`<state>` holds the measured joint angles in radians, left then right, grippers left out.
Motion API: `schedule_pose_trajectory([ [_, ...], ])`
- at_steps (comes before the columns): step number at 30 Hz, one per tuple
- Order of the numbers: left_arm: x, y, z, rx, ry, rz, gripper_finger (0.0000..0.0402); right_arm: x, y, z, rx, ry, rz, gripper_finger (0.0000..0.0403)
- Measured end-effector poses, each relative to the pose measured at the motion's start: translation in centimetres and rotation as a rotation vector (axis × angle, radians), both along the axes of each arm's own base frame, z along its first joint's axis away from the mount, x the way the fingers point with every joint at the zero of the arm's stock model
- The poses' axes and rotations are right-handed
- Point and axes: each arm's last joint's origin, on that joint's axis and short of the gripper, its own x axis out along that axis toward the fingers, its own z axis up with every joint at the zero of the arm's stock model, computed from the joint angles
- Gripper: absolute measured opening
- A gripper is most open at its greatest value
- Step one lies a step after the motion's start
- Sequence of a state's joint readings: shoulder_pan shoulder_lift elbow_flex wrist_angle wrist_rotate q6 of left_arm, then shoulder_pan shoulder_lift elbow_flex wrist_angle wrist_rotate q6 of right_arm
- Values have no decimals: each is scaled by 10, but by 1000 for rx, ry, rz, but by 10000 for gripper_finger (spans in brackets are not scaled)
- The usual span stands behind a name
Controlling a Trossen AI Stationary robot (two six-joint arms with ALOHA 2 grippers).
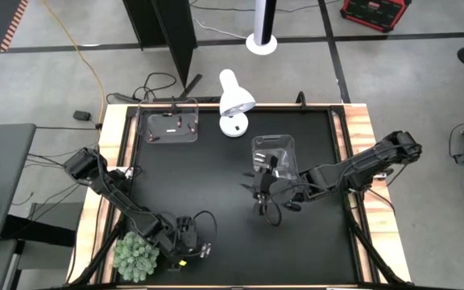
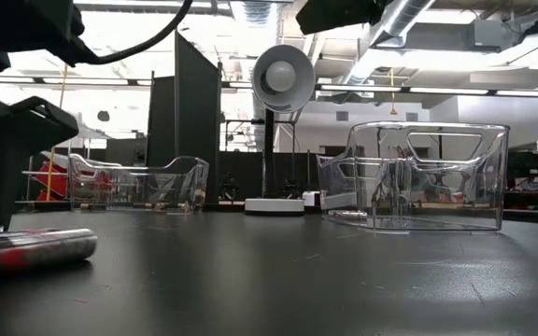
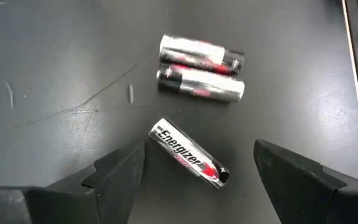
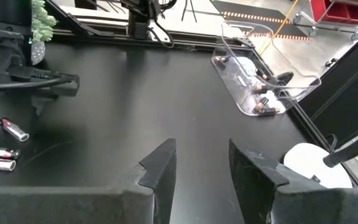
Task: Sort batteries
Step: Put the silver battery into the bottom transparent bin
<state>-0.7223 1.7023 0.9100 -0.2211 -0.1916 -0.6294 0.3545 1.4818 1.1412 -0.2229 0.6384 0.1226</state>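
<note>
- Sorting is looking partly done to me: the far clear bin (image 1: pixel 169 127) is already holding a few small dark batteries with copper ends (image 4: pixel 261 98), while three silver batteries (image 3: pixel 199 73) are lying loose on the black table (image 1: pixel 216 173), just beside its near left edge.
- I am reading those three as what is left, though the high view is too small to show whether any sit in the near clear bin (image 1: pixel 274 155) by the right arm.
- Silver batteries are showing as slim cylinders with red and black bands; two are lying side by side and touching, and the third, an Energizer (image 3: pixel 190 153), is lying apart at an angle.
- I am hovering the left gripper (image 3: pixel 199 174) directly over that angled one, fingers spread wide either side of it and gripping nothing.
- I am keeping the right gripper (image 4: pixel 199 163) high above mid-table, near its bin, fingers parted and empty.
- A white desk lamp (image 1: pixel 236 101) is standing at the far edge, and a small green plant (image 1: pixel 138 254) is sitting at the near left corner.
</note>
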Motion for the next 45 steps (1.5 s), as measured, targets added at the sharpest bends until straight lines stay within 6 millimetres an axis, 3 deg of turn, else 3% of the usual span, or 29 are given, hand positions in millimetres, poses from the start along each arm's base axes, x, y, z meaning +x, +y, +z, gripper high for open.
schedule_pose_trajectory([
  [16,-2,4,-2,-7,40,98,300,-1,2,0,3,-1,5,159],
  [30,2,4,-23,38,85,177,289,-1,4,0,11,-4,9,159],
  [35,1,7,-24,75,84,176,231,-1,4,0,16,-6,6,159],
  [45,7,18,-26,126,91,156,58,-2,5,0,17,-6,9,159],
])
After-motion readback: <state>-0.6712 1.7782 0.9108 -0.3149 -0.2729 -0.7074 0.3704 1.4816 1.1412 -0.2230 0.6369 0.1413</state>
